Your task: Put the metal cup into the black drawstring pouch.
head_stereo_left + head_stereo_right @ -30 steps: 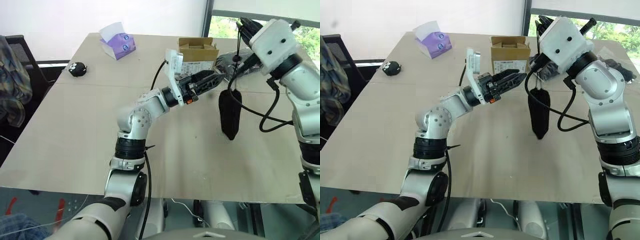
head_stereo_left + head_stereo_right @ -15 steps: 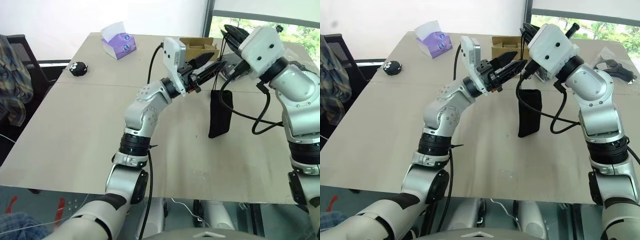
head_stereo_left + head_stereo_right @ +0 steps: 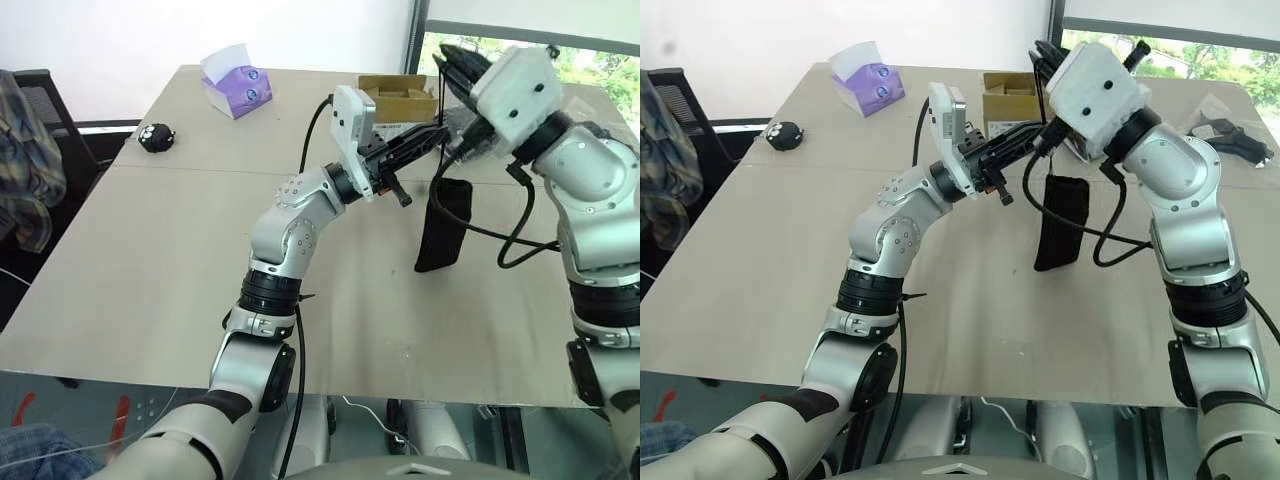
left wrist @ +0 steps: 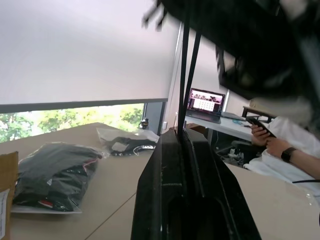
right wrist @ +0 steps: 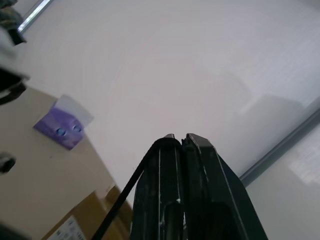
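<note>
The black drawstring pouch (image 3: 443, 226) is hanging in the right centre of the head view, its bottom touching the table (image 3: 150, 260). The right gripper (image 3: 447, 56), at the upper right, is pinching its cord, and the left gripper (image 3: 432, 136) is clamping the same cord just above the pouch mouth

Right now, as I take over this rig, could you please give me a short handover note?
Left gripper: shut on the cord of the black drawstring pouch.
Right gripper: shut on the same cord, raised above the left one.
Pouch: hangs from the cord over the table, between the two arms; I cannot tell whether its lower end touches the table.
Metal cup: I cannot tell whether it is already inside the pouch.
Done: pouch lifted, both grippers on its cord.
Left: check for the cup; if it is inside, probably draw the mouth closed and set the pouch down.
</note>
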